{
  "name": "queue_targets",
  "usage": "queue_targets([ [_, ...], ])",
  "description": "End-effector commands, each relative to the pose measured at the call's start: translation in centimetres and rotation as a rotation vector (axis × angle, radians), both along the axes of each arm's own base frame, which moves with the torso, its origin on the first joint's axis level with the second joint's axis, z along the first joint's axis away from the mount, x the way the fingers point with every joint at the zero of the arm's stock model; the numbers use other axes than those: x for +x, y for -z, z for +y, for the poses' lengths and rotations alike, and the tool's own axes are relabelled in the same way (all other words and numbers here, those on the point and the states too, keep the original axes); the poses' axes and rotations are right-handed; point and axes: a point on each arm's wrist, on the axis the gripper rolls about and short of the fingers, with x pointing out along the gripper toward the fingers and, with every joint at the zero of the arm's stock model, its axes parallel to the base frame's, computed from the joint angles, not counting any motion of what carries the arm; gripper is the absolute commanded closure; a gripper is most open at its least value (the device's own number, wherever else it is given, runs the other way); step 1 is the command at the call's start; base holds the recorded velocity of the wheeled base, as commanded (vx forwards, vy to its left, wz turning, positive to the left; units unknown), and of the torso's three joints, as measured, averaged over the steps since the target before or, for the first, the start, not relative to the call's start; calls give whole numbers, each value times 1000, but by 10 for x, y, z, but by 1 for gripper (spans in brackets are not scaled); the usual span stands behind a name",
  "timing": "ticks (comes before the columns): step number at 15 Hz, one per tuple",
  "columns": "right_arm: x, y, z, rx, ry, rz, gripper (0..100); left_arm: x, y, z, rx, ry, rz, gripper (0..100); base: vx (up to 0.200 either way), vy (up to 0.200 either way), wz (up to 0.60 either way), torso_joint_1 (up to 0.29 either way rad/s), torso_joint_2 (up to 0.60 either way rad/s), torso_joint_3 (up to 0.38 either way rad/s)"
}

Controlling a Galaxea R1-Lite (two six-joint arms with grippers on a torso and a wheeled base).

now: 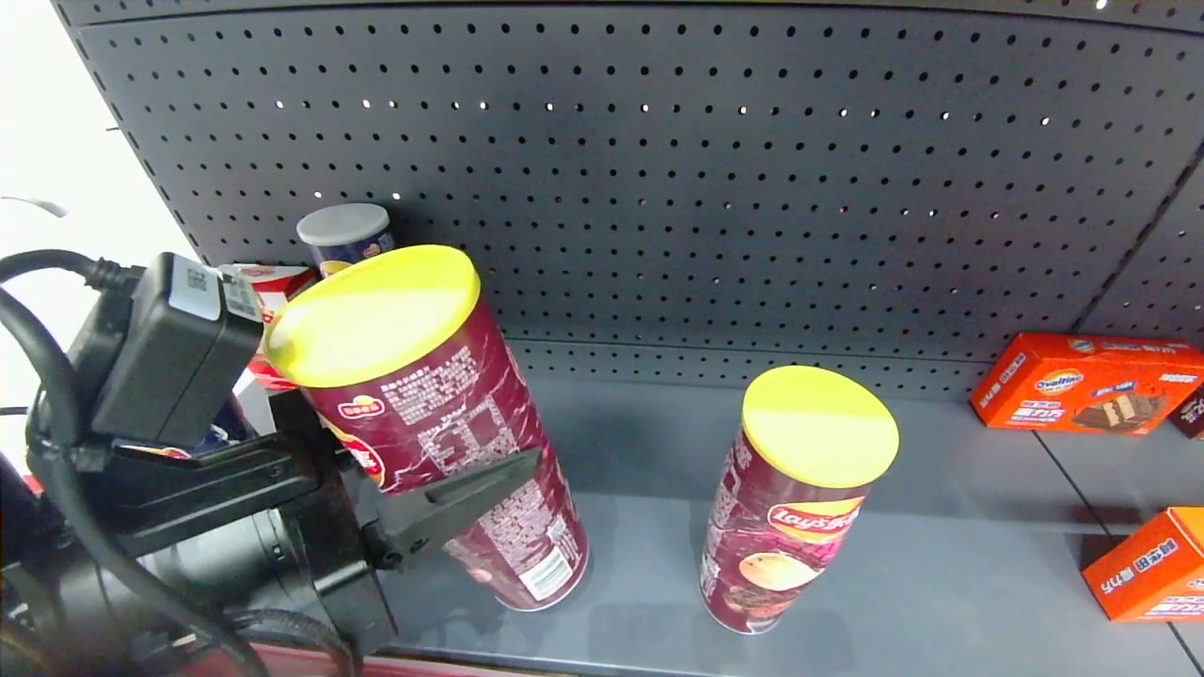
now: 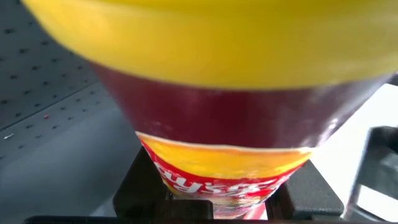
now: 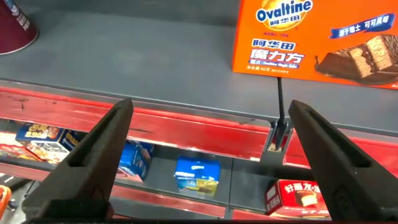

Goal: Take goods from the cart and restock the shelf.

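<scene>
Tilted chip can (image 1: pixel 423 376) in left gripper (image 1: pixel 442 470) at left of shelf (image 1: pixel 941 583), second chip can (image 1: pixel 790 508) upright on shelf to its right, small can (image 1: pixel 343 235) behind the held one near pegboard (image 1: pixel 658 188), rear box (image 1: pixel 1082 385) and front box (image 1: pixel 1148 564) on shelf far right.

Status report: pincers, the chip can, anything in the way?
Left pincer shut on tilted yellow-lidded can, base near shelf deck. Right pincer open, empty, by red shelf edge. Second can stands apart, right of held can; grey-lidded can behind.
</scene>
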Motion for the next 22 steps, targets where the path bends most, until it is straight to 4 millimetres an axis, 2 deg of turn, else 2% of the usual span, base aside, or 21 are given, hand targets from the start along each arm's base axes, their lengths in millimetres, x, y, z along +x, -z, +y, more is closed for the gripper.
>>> queue_targets([
  [1,0,0,0,-1,0,6,0,8,-2,-6,-15,-6,24,100,0,0,0,0,0,0],
  [3,0,0,0,-1,0,6,0,22,-4,-6,10,-51,60,100,0,0,0,0,0,0],
  [6,0,0,0,-1,0,6,0,40,-15,-19,18,-67,69,100,0,0,0,0,0,0],
  [8,0,0,0,-1,0,6,0,54,-23,-28,47,-197,87,100,0,0,0,0,0,0],
  [13,0,0,0,-1,0,6,0,65,-16,-58,81,-318,146,100,0,0,0,0,0,0],
  [14,0,0,0,-1,0,6,0,65,-16,-58,81,-318,146,100,0,0,0,0,0,0],
  [15,0,0,0,-1,0,6,0,70,-12,-75,15,-350,178,100,0,0,0,0,0,0],
  [19,0,0,0,-1,0,6,0,74,-5,-98,-11,-344,151,100,0,0,0,0,0,0],
  [22,0,0,0,-1,0,6,0,87,9,-112,3,-368,134,100,0,0,0,0,0,0],
])
